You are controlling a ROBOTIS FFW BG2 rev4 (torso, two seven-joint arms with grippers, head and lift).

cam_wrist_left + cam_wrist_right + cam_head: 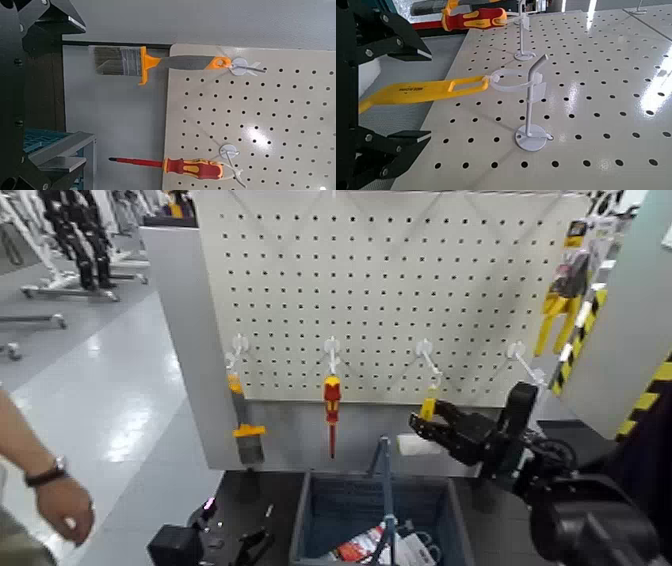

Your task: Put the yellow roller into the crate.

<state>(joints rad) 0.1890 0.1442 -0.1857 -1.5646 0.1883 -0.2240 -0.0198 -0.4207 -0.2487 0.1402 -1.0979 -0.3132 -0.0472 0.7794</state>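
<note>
Crate point(459, 525) stands nearest, with the left gripper point(269, 523) idle beside it, its fingers apart. Beyond, the yellow roller point(428, 409) hangs from a hook on the pegboard point(380, 290), handle upright, white sleeve lowest. The right gripper point(431, 96) is nearer: its parted fingers flank the handle, which lies between them, apparently ungripped (the black lettering on it is too small to read surely).

Glossy yellow plastic roller handle point(411, 93)
</note>
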